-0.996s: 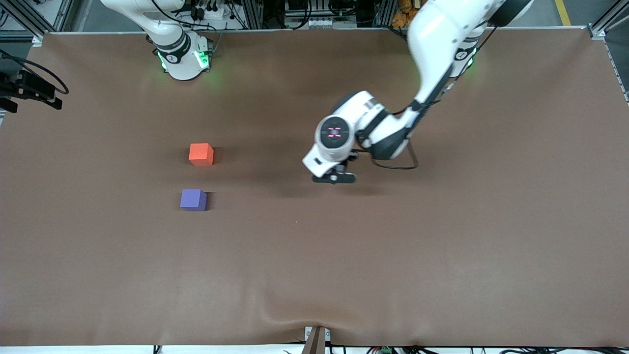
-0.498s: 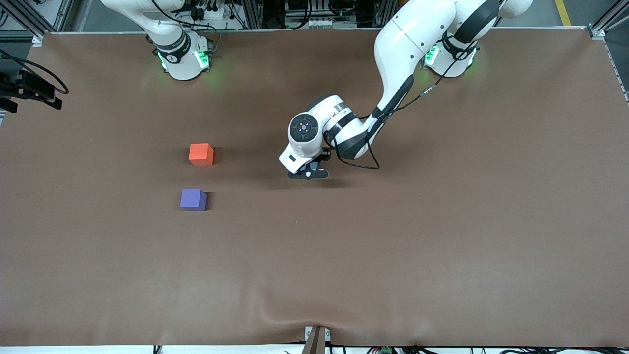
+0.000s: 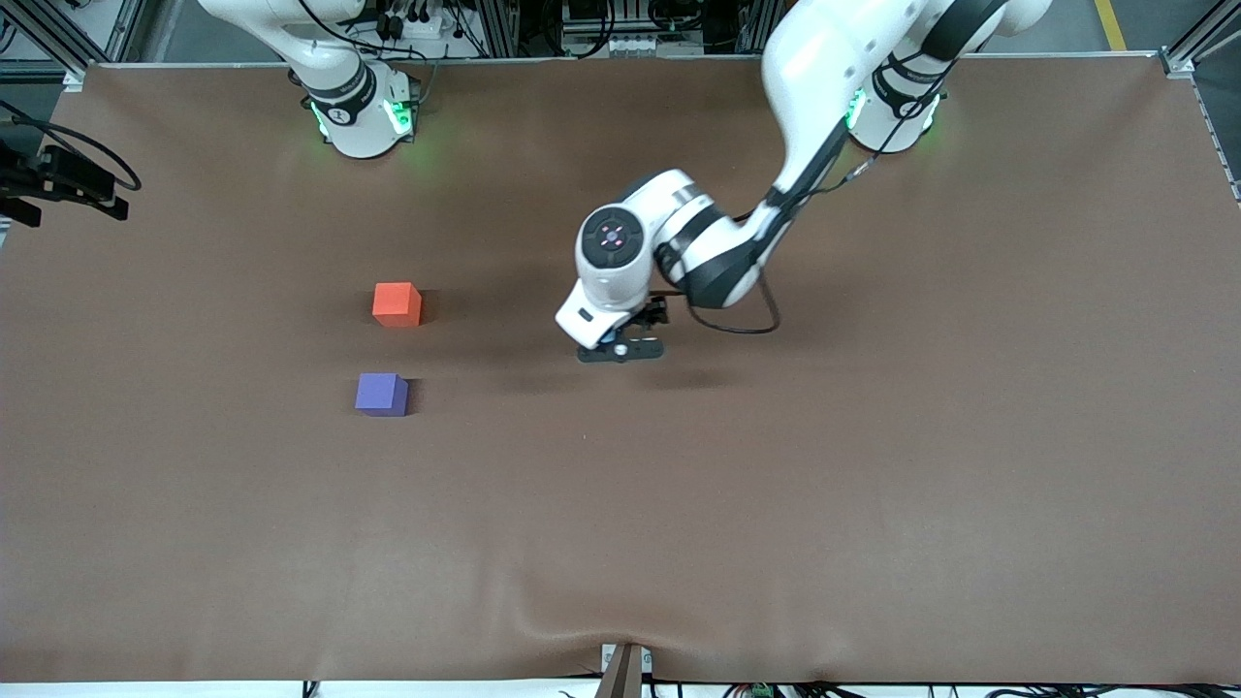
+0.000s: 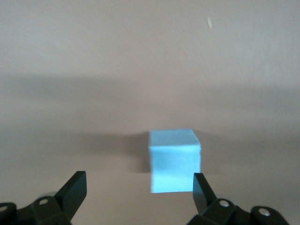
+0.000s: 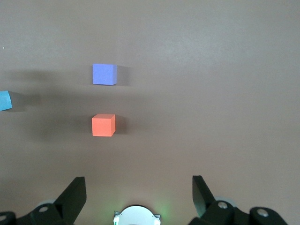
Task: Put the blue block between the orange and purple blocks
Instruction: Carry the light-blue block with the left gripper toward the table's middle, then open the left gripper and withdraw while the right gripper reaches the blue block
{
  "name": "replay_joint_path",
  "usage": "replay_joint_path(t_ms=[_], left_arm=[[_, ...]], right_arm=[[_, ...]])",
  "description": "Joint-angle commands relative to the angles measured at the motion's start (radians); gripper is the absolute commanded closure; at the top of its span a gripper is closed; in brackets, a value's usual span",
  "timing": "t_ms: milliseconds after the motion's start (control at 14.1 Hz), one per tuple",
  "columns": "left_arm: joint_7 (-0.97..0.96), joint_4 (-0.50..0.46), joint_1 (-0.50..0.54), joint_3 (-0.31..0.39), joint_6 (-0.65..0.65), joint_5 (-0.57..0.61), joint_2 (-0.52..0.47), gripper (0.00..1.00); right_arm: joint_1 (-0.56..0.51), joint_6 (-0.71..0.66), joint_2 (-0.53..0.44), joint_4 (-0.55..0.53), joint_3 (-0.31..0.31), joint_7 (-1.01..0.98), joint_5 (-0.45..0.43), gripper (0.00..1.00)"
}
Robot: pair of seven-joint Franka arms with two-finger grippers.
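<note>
Sky-blue, the blue block sits on the brown counter under your left end effector, whose fingers stand spread, neither touching the cube's side. Your orange block and purple block lie well apart from it, toward the right arm's end. Your right end effector waits, fingers spread, near its base.

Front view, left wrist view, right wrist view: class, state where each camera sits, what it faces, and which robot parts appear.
Front view: high across the table, facing both bases; left pincer hangs over the tabletop.
Left wrist view: looks down past open fingers at the blue block.
Right wrist view: right pincer open, over the orange block and purple block.
Shared: both wrist views show the blue block.
</note>
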Motion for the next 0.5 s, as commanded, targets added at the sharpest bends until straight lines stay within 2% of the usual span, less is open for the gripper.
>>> replay_joint_path(t_ms=[0,213,427], left_arm=[[0.011,-0.035,0.083,0.001,-0.098,0.013,-0.129,0.00],[0.112,-0.039,0.207,0.000,-0.205,0.004,-0.230,0.00],[0.296,-0.041,0.381,-0.007,-0.287,0.001,-0.304,0.00]], right_arm=[[0.004,-0.007,0.018,0.003,-0.002,0.004,0.008,0.00],[0.037,-0.054,0.116,0.002,0.004,-0.004,0.011,0.00],[0.166,-0.039,0.124,0.003,0.004,0.002,0.025,0.00]])
